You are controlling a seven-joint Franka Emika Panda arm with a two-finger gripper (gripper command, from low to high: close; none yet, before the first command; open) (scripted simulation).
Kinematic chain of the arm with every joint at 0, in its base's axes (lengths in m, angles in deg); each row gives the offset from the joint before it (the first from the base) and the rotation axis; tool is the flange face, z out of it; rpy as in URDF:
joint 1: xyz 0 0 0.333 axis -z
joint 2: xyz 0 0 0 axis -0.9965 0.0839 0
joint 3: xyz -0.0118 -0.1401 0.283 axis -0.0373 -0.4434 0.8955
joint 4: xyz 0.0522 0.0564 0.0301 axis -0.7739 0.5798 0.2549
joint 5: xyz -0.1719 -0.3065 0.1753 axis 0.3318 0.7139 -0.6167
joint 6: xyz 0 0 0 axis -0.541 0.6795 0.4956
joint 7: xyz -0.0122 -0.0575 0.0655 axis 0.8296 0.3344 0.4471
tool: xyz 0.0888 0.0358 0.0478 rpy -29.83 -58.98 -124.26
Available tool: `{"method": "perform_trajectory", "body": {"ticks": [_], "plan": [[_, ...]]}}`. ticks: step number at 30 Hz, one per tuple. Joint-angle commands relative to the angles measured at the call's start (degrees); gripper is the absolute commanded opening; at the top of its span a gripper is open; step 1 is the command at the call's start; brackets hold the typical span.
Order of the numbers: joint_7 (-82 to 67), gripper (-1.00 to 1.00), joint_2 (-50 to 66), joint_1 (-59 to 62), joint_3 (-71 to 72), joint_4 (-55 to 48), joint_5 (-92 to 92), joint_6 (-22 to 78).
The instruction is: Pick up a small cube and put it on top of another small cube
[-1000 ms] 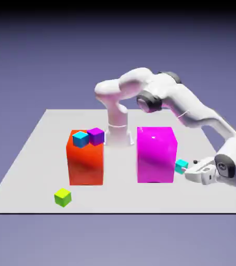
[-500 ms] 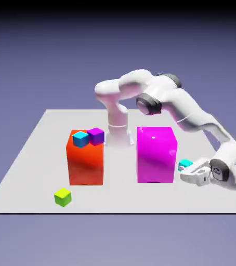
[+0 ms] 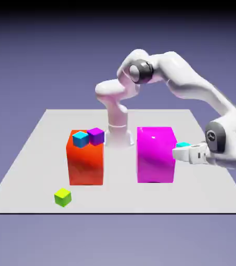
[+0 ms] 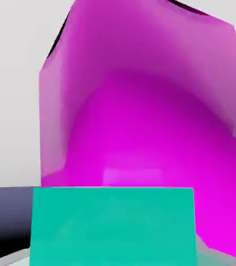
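The white table (image 3: 31, 171) fills the lower half of the exterior view. The white arm (image 3: 193, 91) arcs from the upper middle down to the right edge of the frame. The magenta block (image 3: 155, 154) stands right of centre; in the hand view it fills most of the frame. The red block (image 3: 85, 161) stands left of centre and carries a sky-cyan cube (image 3: 80, 138) and a purple cube (image 3: 96, 135) touching side by side on its top. The gripper (image 3: 180, 151) sits level, just right of the magenta block, clamped on the small cube (image 3: 182, 145), clear of the table. In the hand view this turquoise cube (image 4: 112, 226) spans the bottom edge. A lime-green cube (image 3: 63, 197) rests at lower left.
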Motion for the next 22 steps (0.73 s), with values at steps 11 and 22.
{"method": "perform_trajectory", "body": {"ticks": [11,22], "plan": [[-21.04,-1.00,-11.43,18.32,-17.21,12.27,7.71,7.01],[-18.95,1.00,-16.53,17.72,-17.48,23.97,7.66,0.38]]}}
